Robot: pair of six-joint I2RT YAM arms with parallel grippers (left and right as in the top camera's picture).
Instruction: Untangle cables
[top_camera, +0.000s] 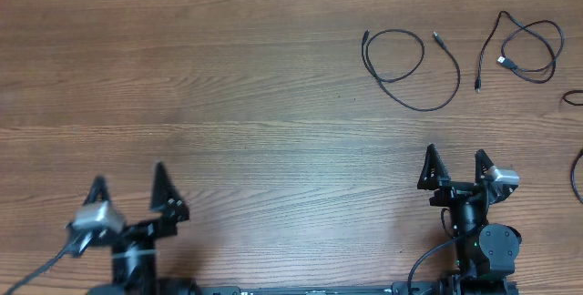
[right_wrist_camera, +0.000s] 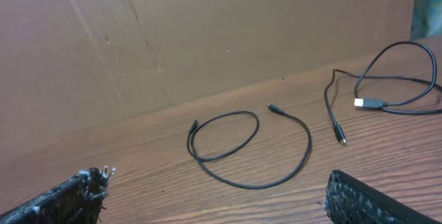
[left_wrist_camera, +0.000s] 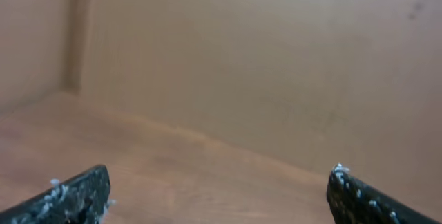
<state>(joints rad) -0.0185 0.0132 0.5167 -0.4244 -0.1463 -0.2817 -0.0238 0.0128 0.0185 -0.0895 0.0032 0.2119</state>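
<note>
**Item 1. Left tool** (top_camera: 128, 175). The jaws are spread wide and nothing is held between them. It is positioned high over the near edge of the desk (top_camera: 228, 104). Bare wood and a cardboard wall (left_wrist_camera: 242, 58) are shown ahead of it in its wrist view.

**Item 2. Right tool** (top_camera: 455, 152). The jaws are likewise spread wide and nothing is gripped. It is positioned at the near edge of the desk, with its fingertips pointed toward the far side.

**Item 3. First cable** (right_wrist_camera: 257, 124). Thin and black, with a small plug at each end. It is laid flat in one loose loop with a long curved tail. It is found ahead of the right tool and slightly to that tool's left. It is well apart from the fingertips and is not touched.

**Item 4. Second cable** (right_wrist_camera: 369, 103). Thin and black, with a pale flat plug at one end and a small plug at the other. It is laid in loose loops that cross over one another. It is found ahead of the right tool and to its right. It lies near the first cable but is not in contact with it.

**Item 5. Further black strands** (top_camera: 570, 99). Two short pieces are seen to the right of the right tool, cut off by the edge of the overhead view. Whether they are joined cannot be told.
</note>
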